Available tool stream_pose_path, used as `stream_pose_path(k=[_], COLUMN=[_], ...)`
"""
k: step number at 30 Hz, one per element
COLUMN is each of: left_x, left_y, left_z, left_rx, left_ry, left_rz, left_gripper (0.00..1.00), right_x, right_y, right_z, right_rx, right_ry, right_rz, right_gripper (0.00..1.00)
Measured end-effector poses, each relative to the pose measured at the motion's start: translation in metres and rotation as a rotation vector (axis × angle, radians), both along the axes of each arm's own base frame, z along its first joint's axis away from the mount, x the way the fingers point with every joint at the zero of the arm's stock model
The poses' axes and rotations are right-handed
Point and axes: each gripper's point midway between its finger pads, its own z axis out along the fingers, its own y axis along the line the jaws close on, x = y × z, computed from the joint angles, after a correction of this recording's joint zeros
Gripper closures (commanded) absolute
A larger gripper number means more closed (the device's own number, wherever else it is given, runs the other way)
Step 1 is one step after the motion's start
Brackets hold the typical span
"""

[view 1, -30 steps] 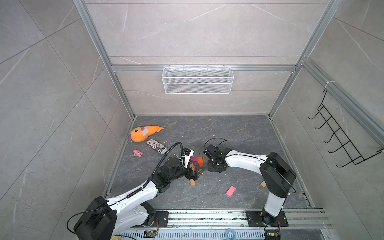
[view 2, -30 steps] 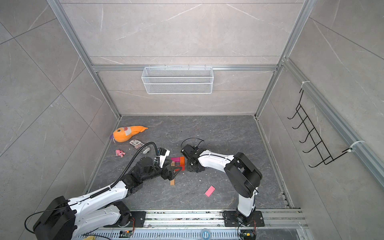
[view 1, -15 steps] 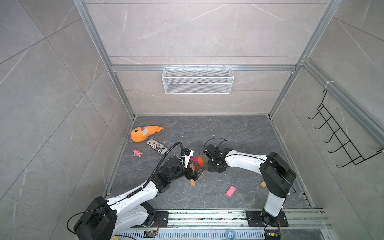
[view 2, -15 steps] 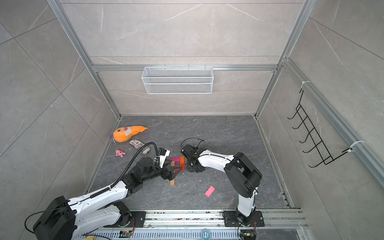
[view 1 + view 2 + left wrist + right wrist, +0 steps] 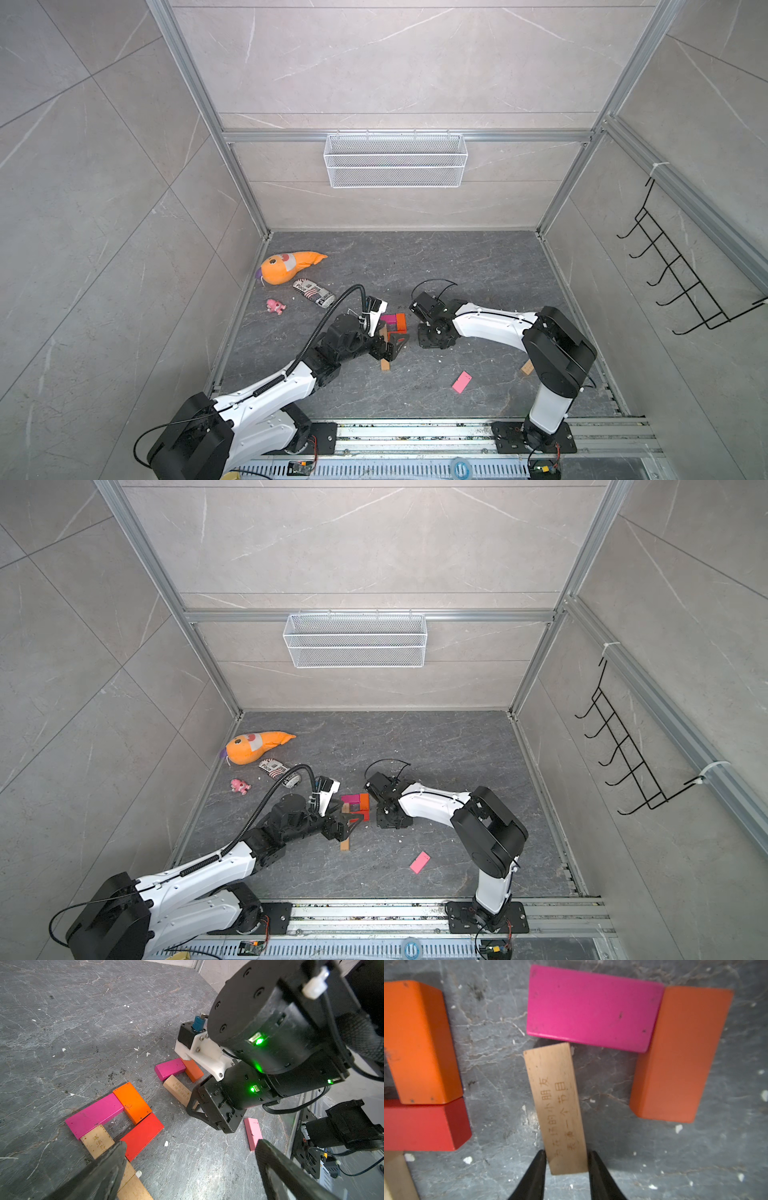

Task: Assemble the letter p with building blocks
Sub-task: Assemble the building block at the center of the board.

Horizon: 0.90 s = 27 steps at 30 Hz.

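Observation:
A flat letter p lies in the left wrist view: magenta brick [image 5: 95, 1113], orange brick [image 5: 133, 1103], red brick [image 5: 143, 1134] and tan stem [image 5: 97, 1140]. My left gripper [image 5: 191, 1159] hangs open and empty just past the stem. Beside it a second magenta brick [image 5: 591, 1007] and orange brick [image 5: 681, 1053] form a corner. An engraved tan brick [image 5: 558, 1105] lies flat under the magenta one. My right gripper [image 5: 566, 1153] straddles its near end with slim gaps, open. A light pink brick [image 5: 462, 381] lies alone.
A loose tan brick [image 5: 527, 368] lies by the right arm's base. An orange plush [image 5: 286, 266], a small pink plush [image 5: 275, 306] and a printed pouch [image 5: 313, 293] lie at the left wall. A wire basket [image 5: 395, 160] hangs on the back wall.

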Motion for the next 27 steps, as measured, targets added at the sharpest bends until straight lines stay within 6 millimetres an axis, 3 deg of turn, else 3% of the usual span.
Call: stream_pose_path(k=[27], left_x=[-0.0005], left_y=[0.0003], left_z=[-0.0013], left_rx=[0.004], left_ry=[0.005], left_rz=[-0.001], left_gripper=[0.00], right_x=[0.0005], right_y=[0.0003], right_z=[0.0006], right_rx=[0.001], right_ry=[-0.001], right_rz=[-0.004], right_gripper=[0.70])
